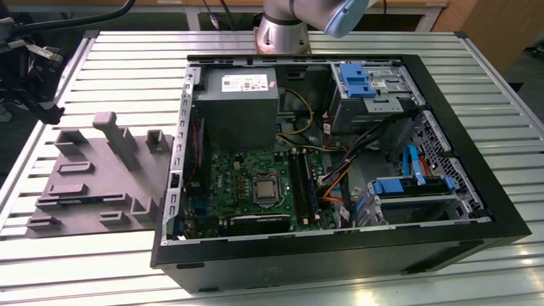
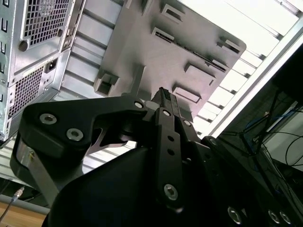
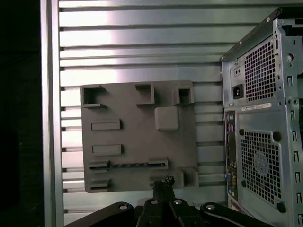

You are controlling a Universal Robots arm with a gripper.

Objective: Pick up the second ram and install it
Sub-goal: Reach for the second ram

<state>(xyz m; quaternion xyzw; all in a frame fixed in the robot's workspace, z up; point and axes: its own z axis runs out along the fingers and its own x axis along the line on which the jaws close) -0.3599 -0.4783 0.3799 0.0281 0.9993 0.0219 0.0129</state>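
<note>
The second ram (image 3: 129,165) is a thin dark strip lying on edge between two low holders of the grey fixture plate (image 3: 137,142). It rests there alone, with nothing touching it. My gripper (image 3: 164,183) hangs above the plate's near edge, a short way from the ram and apart from it. Its black fingers (image 2: 164,100) are pressed together with nothing between them, so it is shut. In the exterior view the same grey plate (image 1: 85,185) lies on the slatted table at that view's left.
An open computer case (image 1: 340,159) with a green motherboard (image 1: 255,191), power supply and cables lies at the exterior view's right of the plate. Its rear panel (image 3: 260,123) stands close beside the plate. Grey uprights (image 1: 114,137) rise from the plate. The arm's base (image 1: 281,29) is behind the case.
</note>
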